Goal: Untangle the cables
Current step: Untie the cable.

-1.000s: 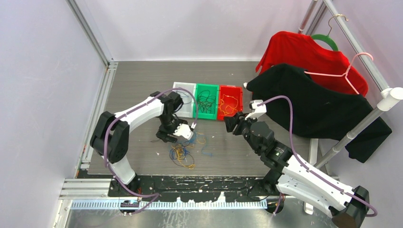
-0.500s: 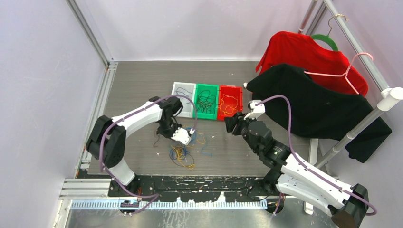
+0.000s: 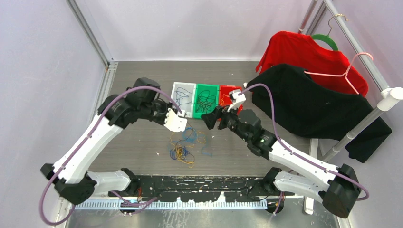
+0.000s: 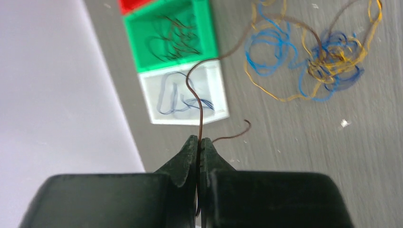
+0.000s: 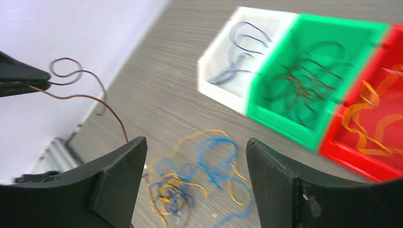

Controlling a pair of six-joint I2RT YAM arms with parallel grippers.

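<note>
- Most of the cables (image 3: 182, 148) lie in a loose knot of blue and orange-yellow on the table (image 3: 138, 85), just ahead of the arm bases. Each strand is far thinner than a finger.
- The left gripper (image 3: 178, 121) was low beside that knot half a second ago and has since lifted clear. Its jaws are pinched together on one dark-brown cable (image 4: 200, 107).
- That strand curls away from the jaws and seems to run back into the knot, though its far end blurs.
- The right gripper (image 3: 209, 122) has swung leftward from the front of the red tray (image 5: 351, 159), and its jaws are spread wide above the table.
- Beyond, the white tray (image 5: 221, 99) holds blue strands, the green tray (image 5: 280, 126) dark ones and the red tray orange ones.
</note>
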